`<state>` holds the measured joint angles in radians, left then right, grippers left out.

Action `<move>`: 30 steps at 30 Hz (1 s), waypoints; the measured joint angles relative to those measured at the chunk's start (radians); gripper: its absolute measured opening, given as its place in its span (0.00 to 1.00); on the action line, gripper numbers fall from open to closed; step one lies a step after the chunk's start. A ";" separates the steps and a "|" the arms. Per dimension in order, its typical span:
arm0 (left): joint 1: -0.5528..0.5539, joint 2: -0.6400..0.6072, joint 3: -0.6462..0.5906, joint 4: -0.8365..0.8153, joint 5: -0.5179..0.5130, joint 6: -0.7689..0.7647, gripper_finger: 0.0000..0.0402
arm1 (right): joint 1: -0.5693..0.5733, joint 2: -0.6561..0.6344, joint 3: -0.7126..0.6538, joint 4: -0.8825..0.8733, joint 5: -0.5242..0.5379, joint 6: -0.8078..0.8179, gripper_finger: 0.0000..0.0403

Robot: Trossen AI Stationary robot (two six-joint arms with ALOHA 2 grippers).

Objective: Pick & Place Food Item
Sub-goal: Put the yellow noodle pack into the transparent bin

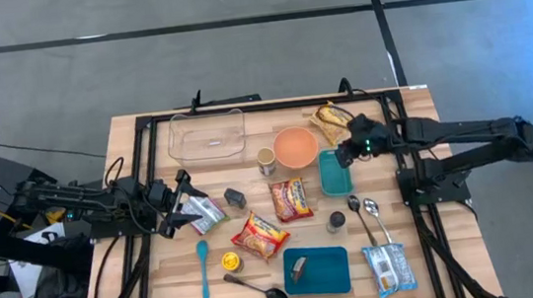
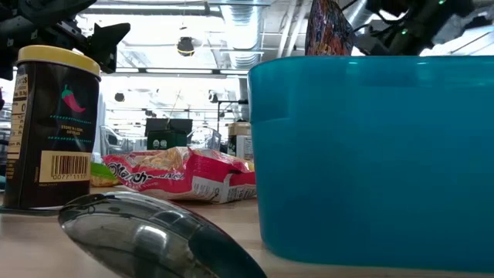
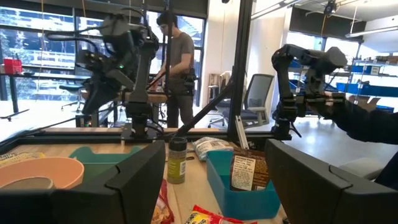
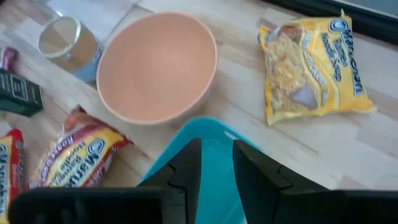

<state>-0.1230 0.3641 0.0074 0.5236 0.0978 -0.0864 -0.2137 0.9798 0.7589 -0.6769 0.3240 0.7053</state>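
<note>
Right gripper (image 1: 349,152): hangs over the far end of the teal bin (image 1: 335,173); in the right wrist view its two dark fingers (image 4: 186,167) stand close together with only a narrow gap, and the teal rim shows in that gap. Whether the pads press the rim cannot be told.
Beside the right gripper: the peach bowl (image 1: 296,147) sits just next to it on the side toward the table's middle; the yellow noodle packet (image 1: 331,119) lies just beyond it, near the far edge.
A little further from the right gripper: a small cup (image 1: 266,160) past the bowl, and a red noodle packet (image 1: 291,199) near the bin's long side.
Food items: the yellow packet lies flat on the wood, apart from the bowl; a second red packet (image 1: 259,235) lies closer to the table's middle.
Left gripper (image 1: 181,204): high over the table's left part, fingers (image 3: 134,180) spread wide with nothing between them.
Below the left gripper: a silvery pouch (image 1: 205,213) on the table, well below its fingertips; a small dark box (image 1: 235,198) just past that.
Further from the left gripper: a clear tray (image 1: 208,135) toward the far edge, a blue spoon (image 1: 203,268) toward the near edge.
</note>
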 joint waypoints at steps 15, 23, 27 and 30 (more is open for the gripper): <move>0.000 0.000 0.000 0.000 0.000 0.000 0.67 | -0.365 0.000 0.000 0.141 -0.224 -0.141 0.22; 0.000 0.000 0.000 0.000 0.000 0.000 0.67 | -0.503 0.025 0.000 0.185 -0.329 -0.159 0.22; 0.000 0.000 0.000 0.000 0.000 0.000 0.67 | -0.549 0.069 0.000 0.219 -0.403 -0.160 0.22; 0.000 0.000 0.000 0.000 0.000 0.000 0.67 | -0.572 0.118 0.000 0.238 -0.432 -0.164 0.22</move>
<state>-0.1228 0.3640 0.0074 0.5236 0.0978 -0.0861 -0.7852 1.0982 0.7589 -0.4388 -0.1079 0.5416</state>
